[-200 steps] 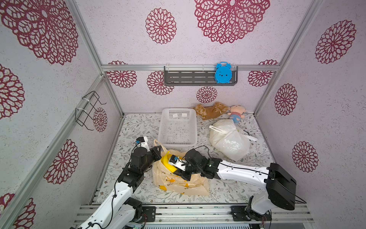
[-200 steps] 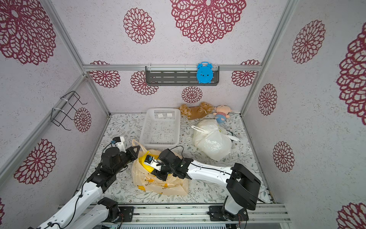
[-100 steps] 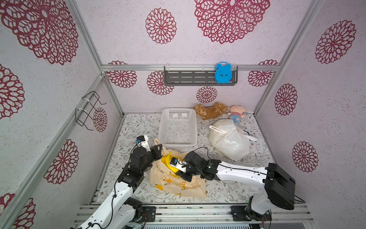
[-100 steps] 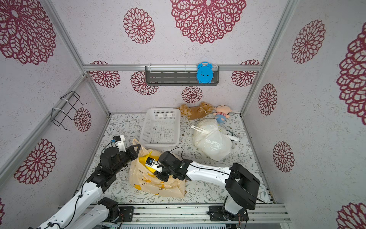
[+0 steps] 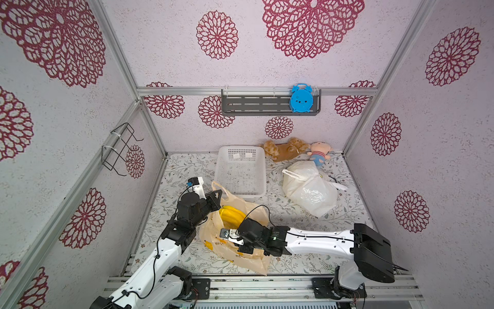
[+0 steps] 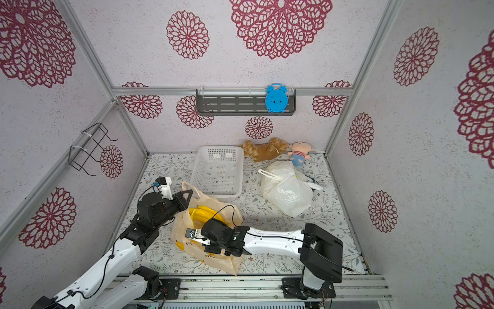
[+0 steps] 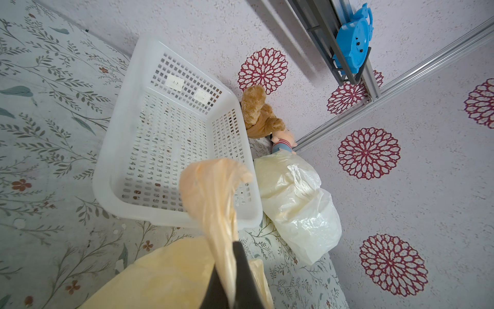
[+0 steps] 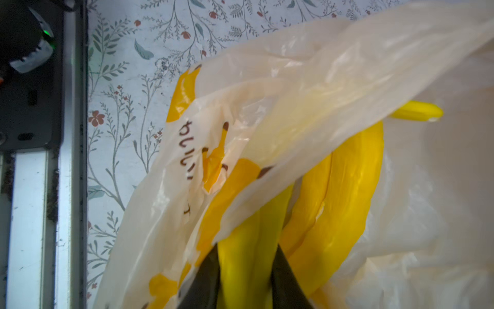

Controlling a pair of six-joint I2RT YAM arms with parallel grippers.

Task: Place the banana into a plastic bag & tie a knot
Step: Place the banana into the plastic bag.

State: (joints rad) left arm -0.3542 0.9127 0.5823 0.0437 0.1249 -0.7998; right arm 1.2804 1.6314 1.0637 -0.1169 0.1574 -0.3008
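Observation:
A yellow banana (image 5: pixel 230 217) bunch lies in the mouth of a tan plastic bag (image 5: pixel 240 260) printed in yellow, at the front of the floor in both top views. My right gripper (image 8: pixel 247 256) is shut on one banana (image 8: pixel 334 192) under the bag's upper film (image 8: pixel 307 88); the fingertips are hidden by plastic in both top views. Up behind the bag, my left gripper (image 5: pixel 217 196) is shut on one bag handle (image 7: pixel 211 187), which rises in a twisted strip between its fingers (image 7: pixel 242 262). The same banana (image 6: pixel 203 213) and bag (image 6: pixel 213 258) also show there.
A white perforated basket (image 5: pixel 240 194) stands just behind the bag. A filled white bag (image 5: pixel 307 190) lies to the right. A brown plush bear (image 5: pixel 283 148) and a doll (image 5: pixel 318 153) rest against the back wall. A wire rack (image 5: pixel 120 149) hangs on the left wall.
My right wrist has moved toward the front with the banana, deeper under the bag's film. The left gripper has drawn the handle up and back a little.

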